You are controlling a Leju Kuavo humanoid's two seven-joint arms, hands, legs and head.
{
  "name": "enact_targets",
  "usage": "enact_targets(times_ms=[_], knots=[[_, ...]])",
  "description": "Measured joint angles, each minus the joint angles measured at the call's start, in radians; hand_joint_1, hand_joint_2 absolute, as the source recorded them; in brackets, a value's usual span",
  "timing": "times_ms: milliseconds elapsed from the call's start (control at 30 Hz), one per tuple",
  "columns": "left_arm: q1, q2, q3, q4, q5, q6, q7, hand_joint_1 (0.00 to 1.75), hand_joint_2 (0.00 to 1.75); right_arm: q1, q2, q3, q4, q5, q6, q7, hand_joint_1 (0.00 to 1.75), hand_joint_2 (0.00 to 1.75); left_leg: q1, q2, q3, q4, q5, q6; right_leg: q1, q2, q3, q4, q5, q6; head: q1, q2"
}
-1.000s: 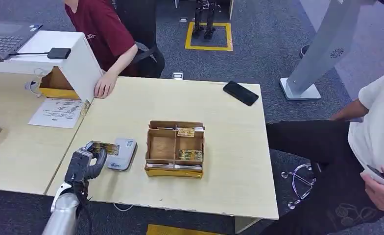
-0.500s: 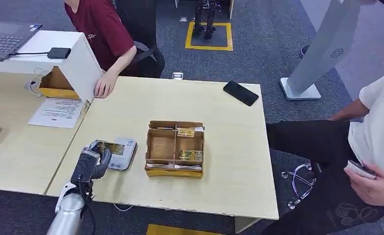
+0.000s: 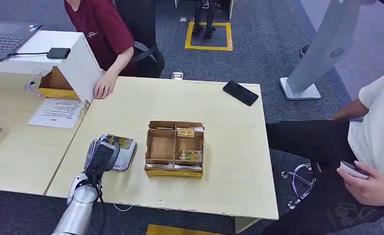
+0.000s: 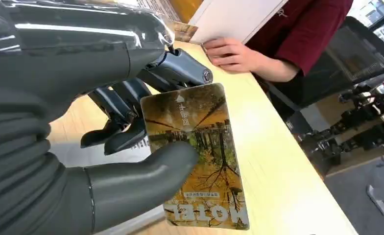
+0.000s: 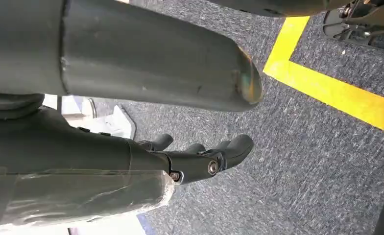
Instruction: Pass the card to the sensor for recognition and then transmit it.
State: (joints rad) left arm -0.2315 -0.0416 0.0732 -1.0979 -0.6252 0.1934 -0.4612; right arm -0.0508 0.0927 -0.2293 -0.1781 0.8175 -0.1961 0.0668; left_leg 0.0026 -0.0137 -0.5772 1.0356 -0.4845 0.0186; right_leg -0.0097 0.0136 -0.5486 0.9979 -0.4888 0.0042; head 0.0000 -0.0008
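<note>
Left robot hand: it's got the card pinched, thumb across one face and the dark fingers backing the other, poised right over the sensor near the table's front-left corner.
Card: flat and level in the left wrist view, a golden tree print with "HOTEL" along one end, most of its length sticking out free past the thumb. In the head view a good part of its printed face peeks out beyond the hand.
Sensor: a small grey pad lying flat on the table, just beside the cardboard box. Whether the card touches it, I cannot tell.
Handling: by the look of it, thin, stiff and very light, with a glossy face that could slide under the thumb. Best held where it is now, flat across both faces near one end, leaving the free end to meet the reader.
Right robot hand: hanging low above grey carpet, fingers loosely apart, carrying nothing.
Cardboard box: divided into compartments, more cards inside.
Bystanders: a hand rests on the table's far edge; a black phone lies at the far right corner.
</note>
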Motion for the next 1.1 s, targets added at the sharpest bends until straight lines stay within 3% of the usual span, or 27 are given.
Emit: enact_targets(times_ms=[833,1100], knots=[[-0.020,0.001,-0.003,0.090,-0.011,0.003,0.012,1.75,1.75,0.000,0.006,-0.005,0.000,0.029,0.001,-0.011,0.00,0.00,0.000,0.000,0.000,0.000,0.000,0.000,0.000,0.000,0.000,0.000,0.000,0.000,0.000,0.000],[-0.026,0.027,-0.001,0.123,-0.012,0.020,0.008,1.75,1.75,0.000,0.006,-0.013,0.000,0.050,0.002,-0.010,0.00,0.00,0.000,0.000,0.000,0.000,0.000,0.000,0.000,0.000,0.000,0.000,0.000,0.000,0.000,0.000]])
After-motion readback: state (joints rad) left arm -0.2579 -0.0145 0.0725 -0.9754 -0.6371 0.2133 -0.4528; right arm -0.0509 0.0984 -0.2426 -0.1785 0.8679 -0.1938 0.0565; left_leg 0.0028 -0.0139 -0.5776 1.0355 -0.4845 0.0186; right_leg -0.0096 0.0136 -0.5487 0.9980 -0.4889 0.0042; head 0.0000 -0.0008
